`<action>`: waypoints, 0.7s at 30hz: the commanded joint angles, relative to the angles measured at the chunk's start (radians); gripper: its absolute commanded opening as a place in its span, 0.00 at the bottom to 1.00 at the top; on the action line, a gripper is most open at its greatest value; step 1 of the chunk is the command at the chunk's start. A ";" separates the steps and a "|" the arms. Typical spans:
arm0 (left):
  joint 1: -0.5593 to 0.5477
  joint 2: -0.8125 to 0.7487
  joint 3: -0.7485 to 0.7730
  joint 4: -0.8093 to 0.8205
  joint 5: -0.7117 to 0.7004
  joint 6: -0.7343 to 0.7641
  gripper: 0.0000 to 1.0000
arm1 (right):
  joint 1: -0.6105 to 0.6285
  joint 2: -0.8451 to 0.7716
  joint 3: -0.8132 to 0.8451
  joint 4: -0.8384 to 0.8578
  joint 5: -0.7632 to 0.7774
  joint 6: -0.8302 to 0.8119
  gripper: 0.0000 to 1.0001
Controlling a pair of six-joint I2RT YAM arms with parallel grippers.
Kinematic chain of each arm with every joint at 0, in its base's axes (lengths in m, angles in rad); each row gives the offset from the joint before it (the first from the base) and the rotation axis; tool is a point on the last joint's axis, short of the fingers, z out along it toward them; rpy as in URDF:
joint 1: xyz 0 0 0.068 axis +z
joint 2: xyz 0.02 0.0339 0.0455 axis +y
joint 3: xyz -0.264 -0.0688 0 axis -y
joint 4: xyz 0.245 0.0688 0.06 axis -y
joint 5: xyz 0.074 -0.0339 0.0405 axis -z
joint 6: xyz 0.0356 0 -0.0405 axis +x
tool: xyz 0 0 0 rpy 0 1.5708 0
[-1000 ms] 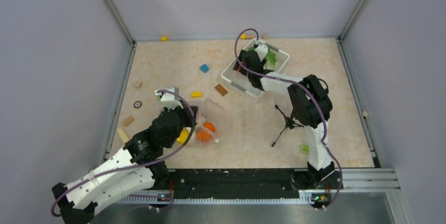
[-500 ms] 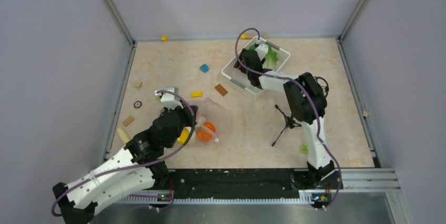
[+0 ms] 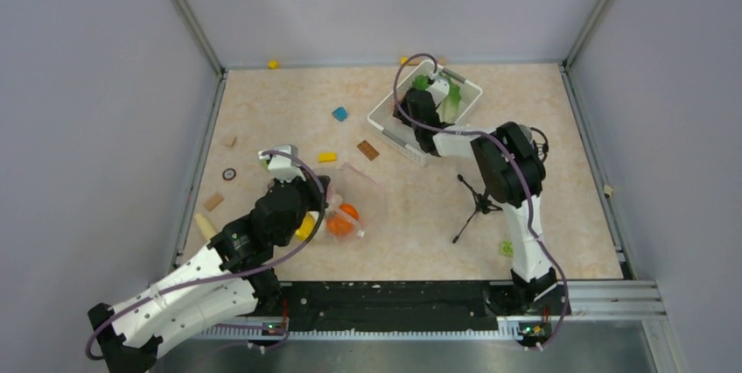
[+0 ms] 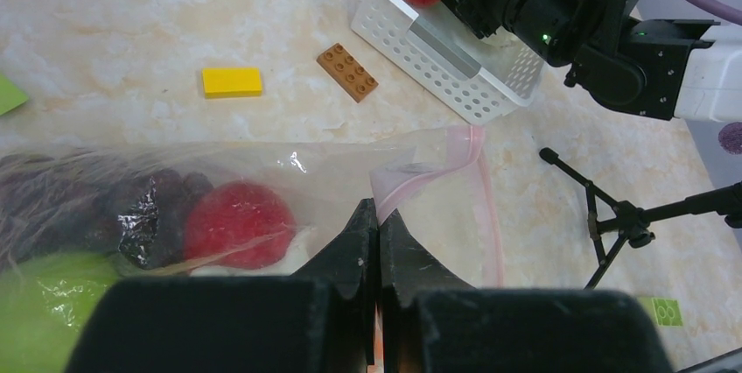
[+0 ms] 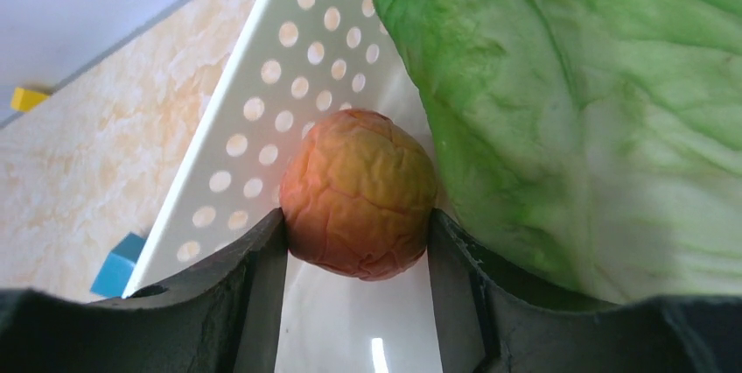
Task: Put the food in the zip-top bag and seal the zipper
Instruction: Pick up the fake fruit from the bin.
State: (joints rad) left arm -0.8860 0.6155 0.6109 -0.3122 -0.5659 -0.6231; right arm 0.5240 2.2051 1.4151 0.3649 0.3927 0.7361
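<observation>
**Over the white basket [image 3: 394,123]: apple gripped, bag partly filled**

Inside the basket, the right pincer [image 5: 357,235] clamps the apple [image 5: 359,189] beside the lettuce [image 5: 569,110]. On the table [image 3: 420,215], the left pincer [image 4: 378,215] pinches the zip-top bag [image 4: 262,167] at its mouth. Grapes [image 4: 149,207], a red fruit [image 4: 238,224] and a green fruit [image 4: 44,303] lie inside. Apple, lettuce and closing the zipper [image 4: 486,207] remain. Only the wrist views show both grips.

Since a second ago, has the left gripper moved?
No. The left gripper stays just on the near side of the yellow block, shut on the bag.

Right hand [image 3: 435,89] inside white basket [image 3: 394,141]
</observation>
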 commanded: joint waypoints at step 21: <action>0.001 -0.004 -0.023 0.068 -0.001 -0.024 0.00 | 0.054 -0.566 -0.404 0.179 -0.230 -0.189 0.33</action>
State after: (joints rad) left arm -0.8860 0.6197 0.5991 -0.2913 -0.5652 -0.6342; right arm 0.5407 1.7523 1.0336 0.5098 0.1822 0.6117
